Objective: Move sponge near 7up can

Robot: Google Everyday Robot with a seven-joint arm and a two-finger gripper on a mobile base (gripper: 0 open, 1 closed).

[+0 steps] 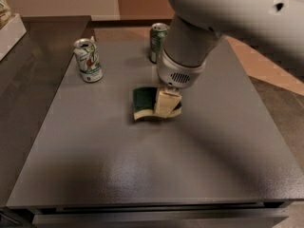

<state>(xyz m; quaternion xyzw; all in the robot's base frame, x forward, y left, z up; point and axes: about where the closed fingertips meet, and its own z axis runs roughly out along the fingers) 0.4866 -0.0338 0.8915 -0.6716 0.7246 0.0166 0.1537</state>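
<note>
Mid-frame, a cream gripper [167, 104] clasps the green-and-yellow sponge [142, 101]; upper left, the white 7up can [89, 61] shows green and red.

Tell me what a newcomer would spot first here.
The big white arm comes in from the upper right and fills the top of the view. Its gripper is at the middle of the table, shut on the sponge, whose green side faces up. The 7up can stands apart at the back left, and a green can is partly hidden behind the arm.
</note>
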